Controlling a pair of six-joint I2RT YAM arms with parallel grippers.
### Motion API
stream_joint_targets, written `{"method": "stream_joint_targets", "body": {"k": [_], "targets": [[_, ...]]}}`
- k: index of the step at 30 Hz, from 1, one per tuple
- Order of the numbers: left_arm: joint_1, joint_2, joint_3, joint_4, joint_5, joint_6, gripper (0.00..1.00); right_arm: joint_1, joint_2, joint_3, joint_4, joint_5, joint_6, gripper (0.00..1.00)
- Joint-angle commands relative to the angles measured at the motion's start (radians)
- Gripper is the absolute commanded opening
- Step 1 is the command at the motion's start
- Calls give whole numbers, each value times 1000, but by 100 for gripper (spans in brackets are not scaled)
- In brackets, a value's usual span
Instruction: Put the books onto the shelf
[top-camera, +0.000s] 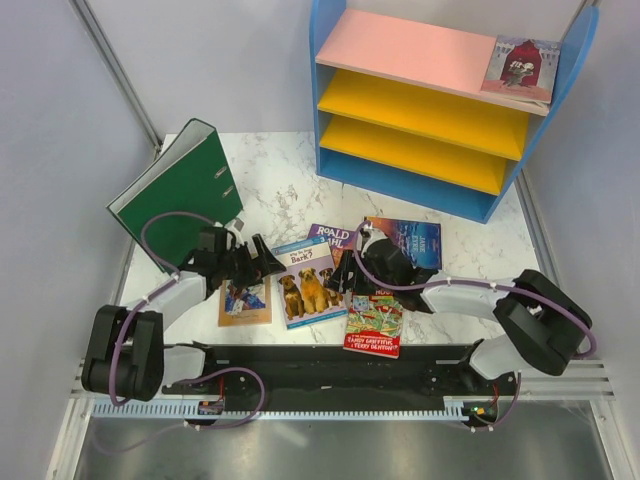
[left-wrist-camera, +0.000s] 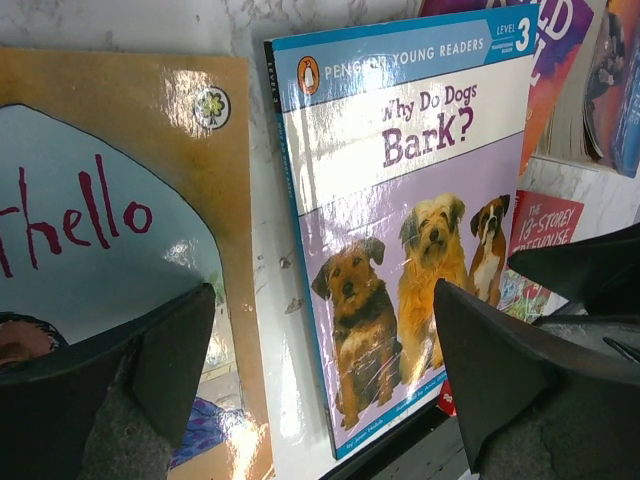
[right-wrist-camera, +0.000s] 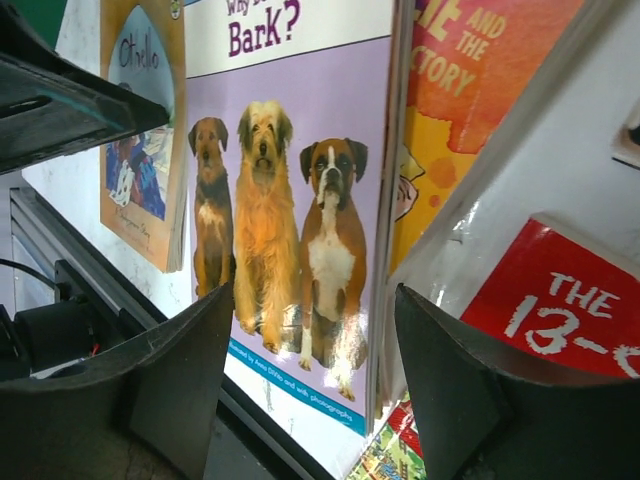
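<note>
**Dogs book flanked by two spread grippers**

Nearest the arms' bases, the red-green Treehouse book (top-camera: 373, 325) lay at the table's near edge, with the tan book (top-camera: 245, 302) off to its left. Between and just behind them lay the three-dogs book (top-camera: 308, 285), flat and face up, its long axis running near to far with a slight tilt. The left gripper (top-camera: 272, 263) hung at its far-left corner, fingers spread wide and holding nothing. The right gripper (right-wrist-camera: 315, 350) sat at the book's right edge, fingers also apart. They framed that edge without visibly pinching it. The right arm looked the better placed to take this book.

Behind them lay the purple Roald Dahl book (top-camera: 322, 235) and the dark blue book (top-camera: 415, 240). Farther off were the green binder (top-camera: 175, 195) on the left and the shelf (top-camera: 570, 60) on the right. One dark red book (top-camera: 520, 68) already lay on the shelf's pink top board.
</note>
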Motion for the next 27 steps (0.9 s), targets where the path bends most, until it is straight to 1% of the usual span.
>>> {"method": "stream_joint_targets", "body": {"k": [1, 5, 9, 10, 12, 13, 14, 17, 18, 20, 21, 22, 23, 24, 27], "targets": [[-28, 58, -4, 5, 2, -35, 98, 14, -50, 37, 44, 17, 3, 73], [-91, 123, 5, 13, -33, -44, 98, 18, -10, 40, 50, -6, 13, 73], [-154, 183, 34, 17, -53, -64, 98, 43, 64, 43, 78, -14, 29, 66], [-165, 204, 51, 13, -58, -67, 98, 46, 76, 46, 78, -14, 31, 61], [-182, 226, 68, 1, -73, -74, 97, 55, 111, 58, 75, -29, 37, 55], [-185, 233, 77, 2, -71, -76, 96, 58, 122, 61, 76, -34, 37, 47], [-188, 243, 80, 2, -71, -79, 94, 60, 143, 64, 76, -38, 43, 44], [-189, 223, 79, 19, -62, -88, 83, 64, 168, 66, 90, -54, 48, 41], [-189, 212, 73, 37, -55, -93, 75, 64, 171, 63, 93, -55, 48, 41], [-191, 171, 50, 65, -35, -108, 68, 66, 176, 63, 96, -60, 48, 41], [-191, 123, 40, 104, -29, -114, 61, 64, 176, 63, 96, -60, 46, 40], [-191, 99, 24, 119, -24, -119, 58, 66, 177, 63, 95, -60, 45, 40], [-192, 77, 16, 134, -15, -128, 57, 64, 179, 63, 98, -61, 46, 40], [-192, 30, 10, 161, -6, -128, 53, 66, 182, 64, 96, -61, 45, 40], [-194, -61, -13, 217, 25, -110, 47, 66, 190, 64, 102, -68, 40, 40]]}}
